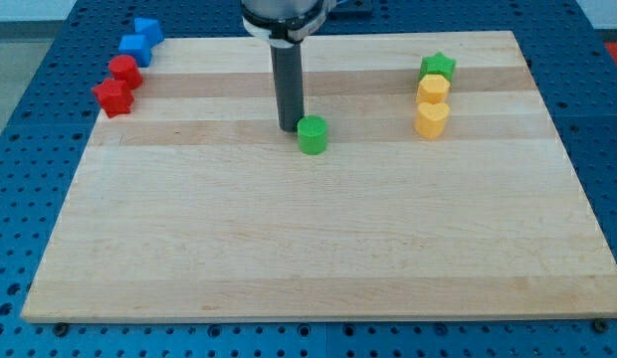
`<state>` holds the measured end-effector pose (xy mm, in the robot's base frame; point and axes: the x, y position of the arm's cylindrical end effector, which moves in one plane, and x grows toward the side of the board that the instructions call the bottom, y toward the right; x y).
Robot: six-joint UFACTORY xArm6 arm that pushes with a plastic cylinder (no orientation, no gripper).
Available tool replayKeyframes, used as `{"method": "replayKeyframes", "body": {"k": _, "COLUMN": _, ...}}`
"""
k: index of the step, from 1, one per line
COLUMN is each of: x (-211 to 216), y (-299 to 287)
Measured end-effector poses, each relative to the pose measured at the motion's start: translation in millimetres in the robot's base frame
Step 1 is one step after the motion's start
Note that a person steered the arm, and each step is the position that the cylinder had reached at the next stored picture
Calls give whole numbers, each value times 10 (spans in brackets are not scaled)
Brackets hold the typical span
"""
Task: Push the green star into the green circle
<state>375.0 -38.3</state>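
The worktop (318, 239) is a pale wooden board of glued strips, its grain running across the view, lying on a blue perforated base (30, 129) that shows along every edge. My tip (290, 128) stands on the board a little above the middle, just at the view's left of the green circle (311, 134), a short cylinder; whether the two touch I cannot tell, they are that close. The rod rises straight from there to a dark mount at the view's top. There is no end effector to speak of here, only the bare rod, so nothing is clenched, released or grasped. The green star (438, 67) sits well apart from the circle, near the view's top right, at the head of a short column: a yellow block (433, 89) touches it from below, and a yellow heart-shaped block (431, 119) follows beneath that. At the view's top left corner, along the board's edge, two blue blocks (140, 40) and two red blocks (117, 86) lie in a slanting row.
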Motion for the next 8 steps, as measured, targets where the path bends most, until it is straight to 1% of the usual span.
{"method": "replayKeyframes", "body": {"k": 2, "x": -971, "y": 1321}}
{"method": "replayKeyframes", "body": {"k": 3, "x": -1223, "y": 1555}}
{"method": "replayKeyframes", "body": {"k": 4, "x": -1213, "y": 1563}}
{"method": "replayKeyframes", "body": {"k": 5, "x": -1414, "y": 2112}}
{"method": "replayKeyframes", "body": {"k": 6, "x": -893, "y": 1949}}
{"method": "replayKeyframes", "body": {"k": 7, "x": -559, "y": 793}}
{"method": "replayKeyframes", "body": {"k": 8, "x": -35, "y": 379}}
